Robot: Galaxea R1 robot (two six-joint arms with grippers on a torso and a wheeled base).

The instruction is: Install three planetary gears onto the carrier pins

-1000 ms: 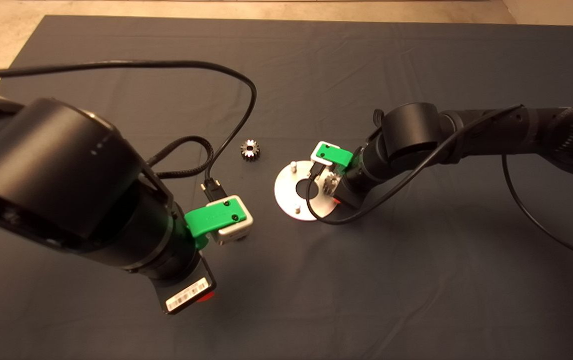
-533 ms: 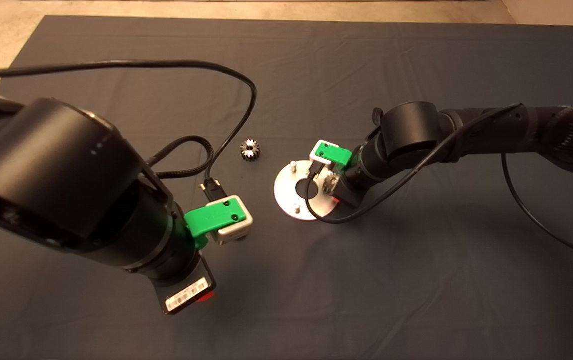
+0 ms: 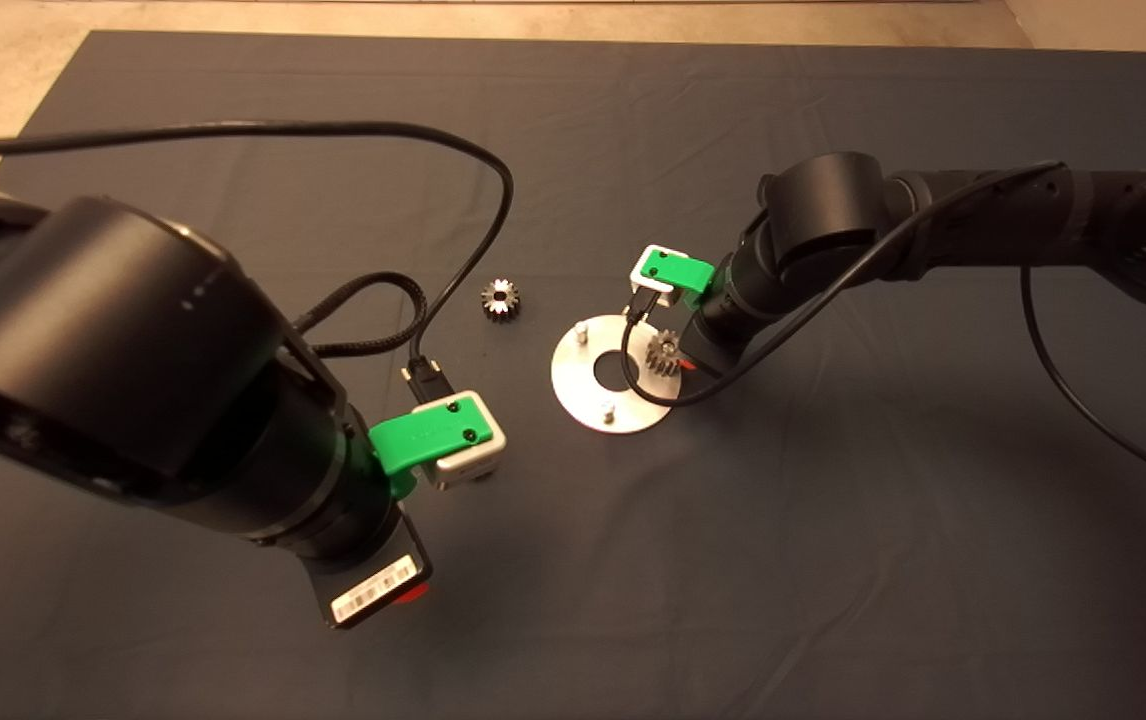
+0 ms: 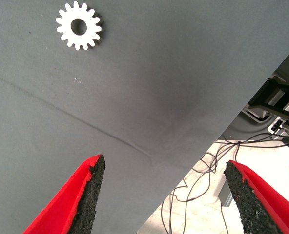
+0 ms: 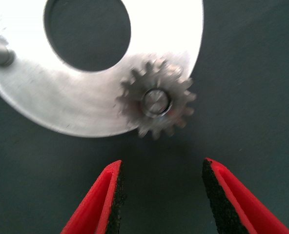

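The round silver disc [image 3: 588, 385] lies mid-mat with two bare carrier pins [image 3: 581, 332] [image 3: 609, 409]. One planetary gear [image 3: 663, 353] sits on the third pin at the disc's right edge, and it also shows in the right wrist view [image 5: 157, 103]. My right gripper [image 5: 161, 168] is open and empty, drawn back just off that gear beside the disc [image 5: 86, 109]. In the head view the right gripper [image 3: 690, 363] is mostly hidden under its wrist. A second gear [image 3: 499, 299] lies flat on the mat left of the disc. My left gripper [image 4: 165, 165] is open and empty above the mat, with a gear [image 4: 78, 32] lying beyond it.
The left arm [image 3: 133, 380] fills the lower left of the head view and hides the mat beneath it. Black cables [image 3: 473, 160] loop over the mat near the loose gear. The left wrist view shows the mat's edge [image 4: 193, 175] with cables on the floor past it.
My right gripper has drawn back up and to the right. The gear now sits uncovered on its pin. The left arm has not moved.
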